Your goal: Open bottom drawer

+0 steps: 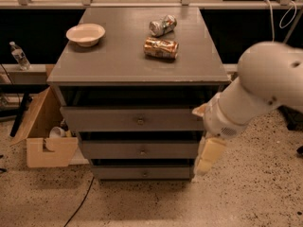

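Observation:
The grey cabinet has three drawers. The bottom drawer [142, 172] is the lowest and slimmest front, with a small round knob [145, 173] at its centre; it sits flush and shut. My gripper [208, 156] hangs from the white arm [265, 89] at the cabinet's right front corner, level with the middle and bottom drawers, right of the knob and apart from it. It points down and looks cream-coloured.
The top drawer [135, 119] and middle drawer [139, 149] are shut. On the cabinet top [118, 60] lie a white bowl [85, 34], a crushed silver can [163, 25] and a bronze can [161, 48]. A cardboard box [45, 136] stands left, a water bottle [20, 56] behind it.

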Controlling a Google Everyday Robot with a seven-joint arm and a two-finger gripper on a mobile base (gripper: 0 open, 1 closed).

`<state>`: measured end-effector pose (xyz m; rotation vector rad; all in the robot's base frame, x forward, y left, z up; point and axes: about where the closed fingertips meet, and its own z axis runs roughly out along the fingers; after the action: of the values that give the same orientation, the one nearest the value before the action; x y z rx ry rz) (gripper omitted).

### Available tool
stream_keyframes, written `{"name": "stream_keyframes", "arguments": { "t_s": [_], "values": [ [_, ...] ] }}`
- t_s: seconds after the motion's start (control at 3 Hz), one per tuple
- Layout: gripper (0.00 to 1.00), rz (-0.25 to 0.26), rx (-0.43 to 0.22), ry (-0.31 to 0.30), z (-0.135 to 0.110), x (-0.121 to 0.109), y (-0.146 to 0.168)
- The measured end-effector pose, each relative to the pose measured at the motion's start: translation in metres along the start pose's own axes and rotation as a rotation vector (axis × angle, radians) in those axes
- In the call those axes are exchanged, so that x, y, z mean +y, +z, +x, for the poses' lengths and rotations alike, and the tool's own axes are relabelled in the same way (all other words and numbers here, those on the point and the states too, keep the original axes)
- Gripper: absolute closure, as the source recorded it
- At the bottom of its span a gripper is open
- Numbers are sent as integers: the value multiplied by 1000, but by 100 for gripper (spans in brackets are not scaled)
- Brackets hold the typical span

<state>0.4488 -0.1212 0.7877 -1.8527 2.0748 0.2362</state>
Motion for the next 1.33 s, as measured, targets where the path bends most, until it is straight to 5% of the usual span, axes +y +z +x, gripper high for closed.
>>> {"name": "stream_keyframes", "arguments": {
  "t_s": [0.67, 1.0, 1.33],
  "values": [
    [0, -129, -112, -59, -7, 21, 131],
    [0, -130, -110, -58, -4, 20, 139],
    [0, -145, -93, -45, 24, 18, 204]
  ]
}}
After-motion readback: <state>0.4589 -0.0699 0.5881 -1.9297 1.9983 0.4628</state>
